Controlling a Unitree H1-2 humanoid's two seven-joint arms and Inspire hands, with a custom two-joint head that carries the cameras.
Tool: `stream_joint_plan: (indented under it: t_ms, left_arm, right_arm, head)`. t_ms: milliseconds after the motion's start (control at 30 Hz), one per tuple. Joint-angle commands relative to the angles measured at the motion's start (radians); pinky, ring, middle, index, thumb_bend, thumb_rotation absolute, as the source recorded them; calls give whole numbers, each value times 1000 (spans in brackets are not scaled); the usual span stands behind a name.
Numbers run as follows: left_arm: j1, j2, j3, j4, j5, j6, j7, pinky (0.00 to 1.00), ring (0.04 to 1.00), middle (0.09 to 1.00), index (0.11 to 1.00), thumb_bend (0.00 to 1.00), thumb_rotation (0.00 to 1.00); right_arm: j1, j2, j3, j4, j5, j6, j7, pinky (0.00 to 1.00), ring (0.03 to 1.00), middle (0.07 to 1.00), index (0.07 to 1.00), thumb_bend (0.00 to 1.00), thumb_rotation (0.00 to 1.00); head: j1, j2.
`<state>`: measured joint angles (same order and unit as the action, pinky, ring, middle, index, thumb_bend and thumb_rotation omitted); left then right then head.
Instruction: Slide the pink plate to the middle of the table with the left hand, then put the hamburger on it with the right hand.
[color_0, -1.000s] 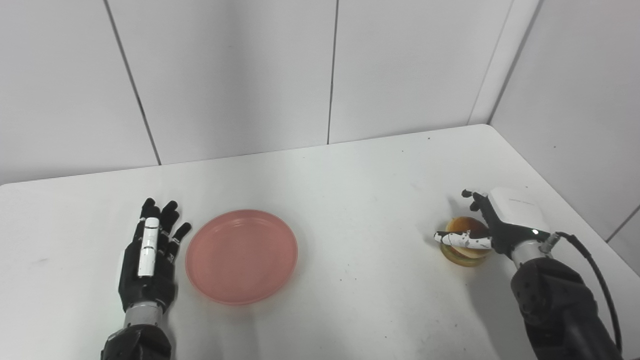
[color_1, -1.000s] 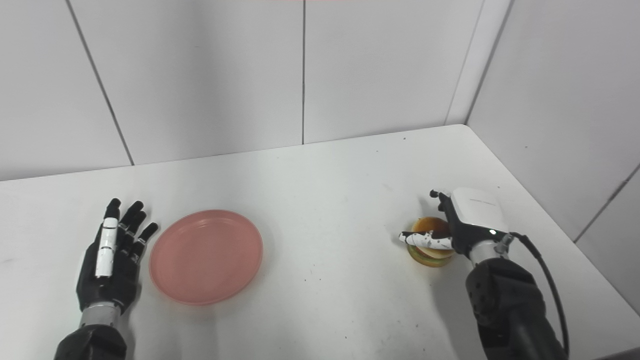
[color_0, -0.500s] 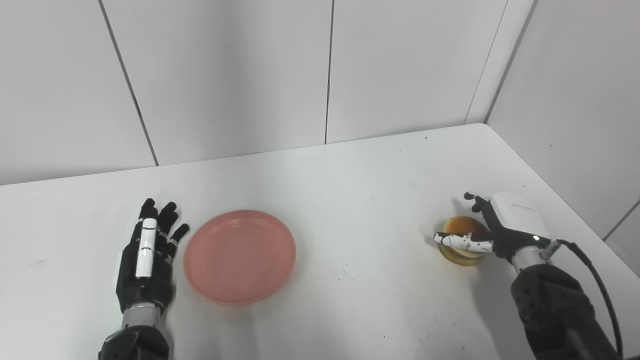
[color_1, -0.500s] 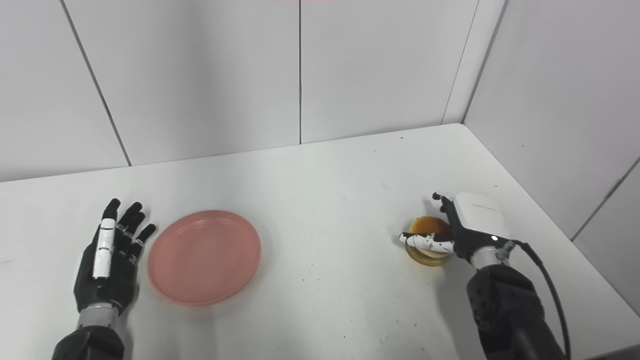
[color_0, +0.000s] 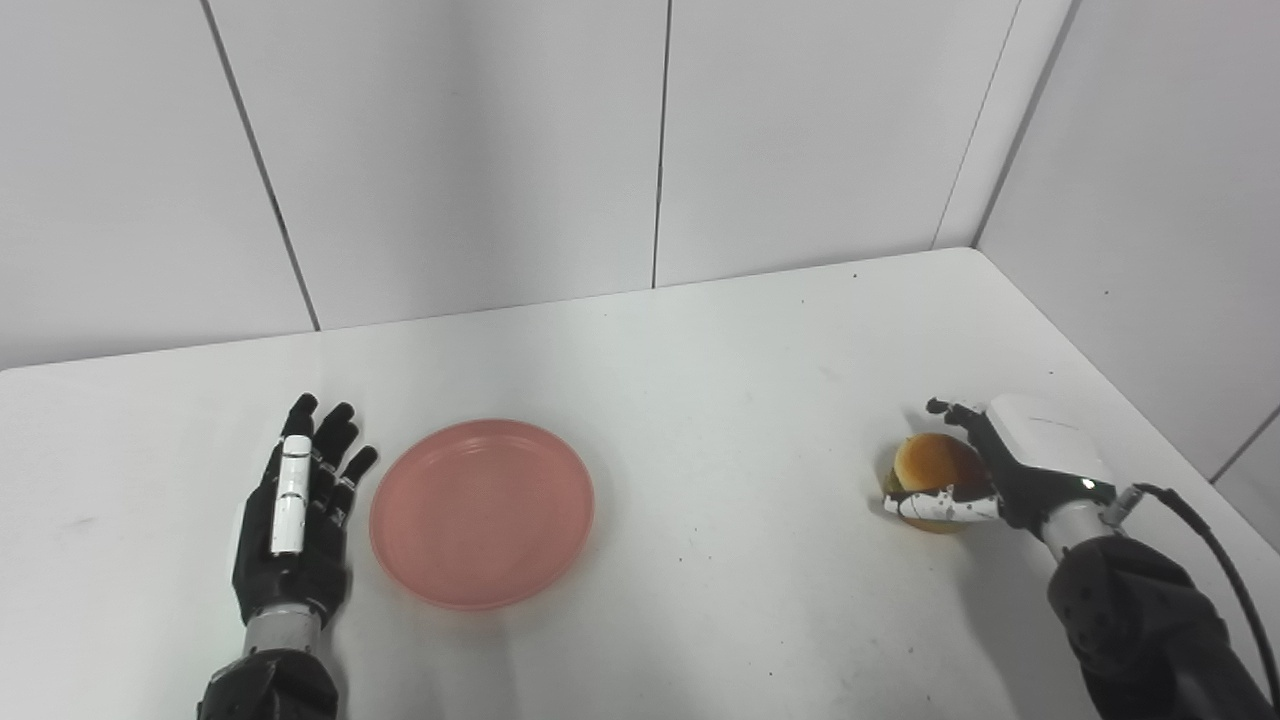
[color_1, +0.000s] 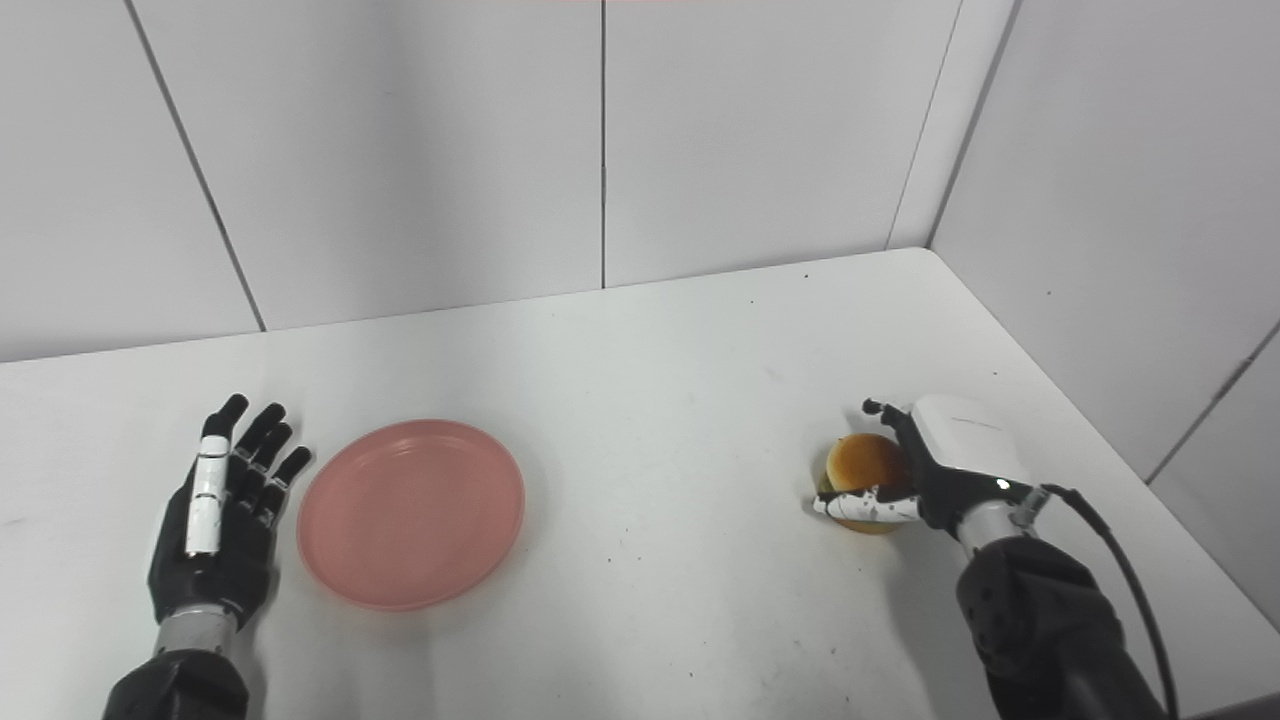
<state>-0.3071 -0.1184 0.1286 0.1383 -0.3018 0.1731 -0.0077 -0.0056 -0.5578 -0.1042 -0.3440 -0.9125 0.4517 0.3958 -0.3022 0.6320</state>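
The pink plate (color_0: 482, 512) lies flat on the white table (color_0: 700, 400), left of its middle. My left hand (color_0: 295, 530) rests just left of the plate, on its edge, palm toward the plate, fingers spread and open, a small gap from the rim. On the right side, my right hand (color_0: 1020, 460) is open around the hamburger (color_0: 935, 465), not yet gripping it. Its thumb crosses the burger's lower front and its fingers curl behind it. The burger sits upright on the table, with its brown bun top up.
Grey wall panels (color_0: 660, 150) close off the table at the back and along the right. A black cable (color_0: 1215, 530) loops from my right wrist. Bare tabletop lies between the plate and the burger.
My right hand has drawn a little nearer, while the hamburger has stayed in place on the table, with more of its bun top showing. The left hand and plate have stayed put.
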Motion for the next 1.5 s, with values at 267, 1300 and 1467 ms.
stream_joint_plan:
  t_ms: [267, 1300, 1467]
  left_arm:
    - [-3, 2, 8, 17, -8, 41, 14, 875, 934, 859, 903, 628, 621]
    - [8, 3, -5, 9, -3, 53, 5, 839, 931, 873, 902, 622, 645]
    - [9, -1, -5, 13, 2, 53, 12, 826, 923, 874, 900, 640, 634]
  right_arm:
    - [50, -17, -1, -61, -9, -17, -33, 544, 720, 812, 819, 1000, 609]
    - [28, 8, -2, 154, 128, -245, -405, 256, 335, 434, 514, 522, 2]
    - [34, 3, -17, 130, 211, -287, -399, 289, 358, 446, 515, 523, 4]
  head:
    - [3, -3]
    - [14, 0]
    - [26, -3]
